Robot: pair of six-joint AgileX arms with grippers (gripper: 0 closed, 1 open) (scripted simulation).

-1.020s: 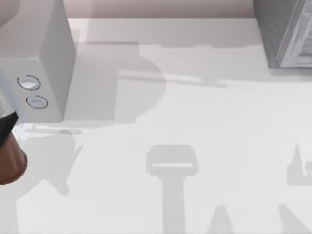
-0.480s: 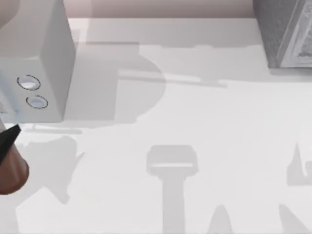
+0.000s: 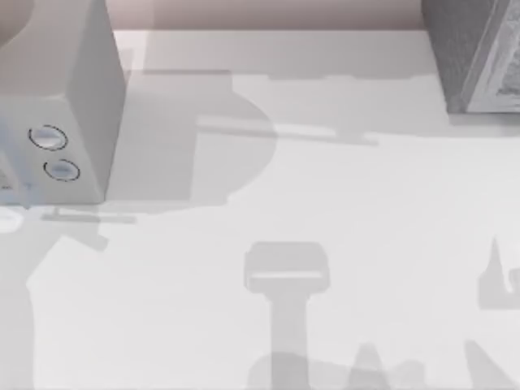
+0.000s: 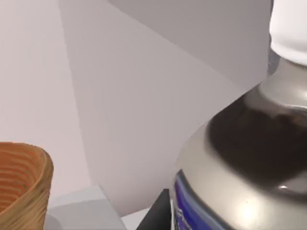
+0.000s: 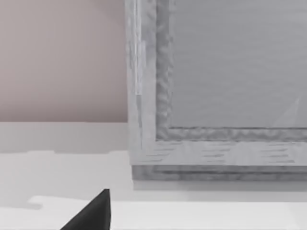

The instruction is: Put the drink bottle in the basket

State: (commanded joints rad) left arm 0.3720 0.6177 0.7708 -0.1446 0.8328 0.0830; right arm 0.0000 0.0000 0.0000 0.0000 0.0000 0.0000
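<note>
The drink bottle (image 4: 249,158), a second ago at the worktop's (image 3: 341,211) left edge in the top view, has left that view. In the left wrist view it sits close against the left tool, cap up and tilted; whether that tool pinches it I cannot tell. The basket (image 4: 21,187) lies nearby, off to one side. The right arm is parked by the grey box (image 5: 216,86).

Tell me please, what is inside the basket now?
That cannot be told. In the left wrist view just the basket's rim and part of its ribbed inner wall show; its bottom is out of view. The bottle is close to the camera, beside the basket, not in it.
</note>
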